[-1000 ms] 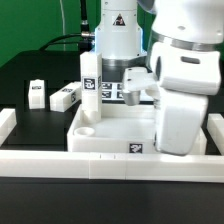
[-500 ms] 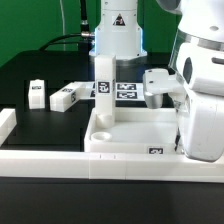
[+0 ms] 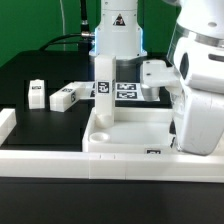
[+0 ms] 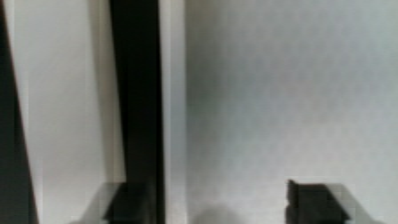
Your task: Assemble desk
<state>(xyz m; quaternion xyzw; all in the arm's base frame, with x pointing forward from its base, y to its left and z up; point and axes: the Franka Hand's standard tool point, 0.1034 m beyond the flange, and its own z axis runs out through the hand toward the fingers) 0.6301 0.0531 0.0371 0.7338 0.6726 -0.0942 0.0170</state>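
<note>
In the wrist view the fingers (image 4: 317,200) stand partly apart. Only a blurred white surface shows between their dark tips, and nothing is visibly gripped. In the exterior view the fingers are hidden, and the arm (image 3: 200,90) leans over the end of the tabletop (image 3: 125,138) on the exterior view's right.

The tabletop is a white rimmed tray with round corner sockets. It sits at the bench's (image 3: 30,68) near edge, against the border wall (image 3: 40,165). One tagged leg (image 3: 101,85) stands upright in its far corner socket on the exterior view's left. Two loose legs (image 3: 37,93) (image 3: 65,97) lie on the bench farther to that side.
</note>
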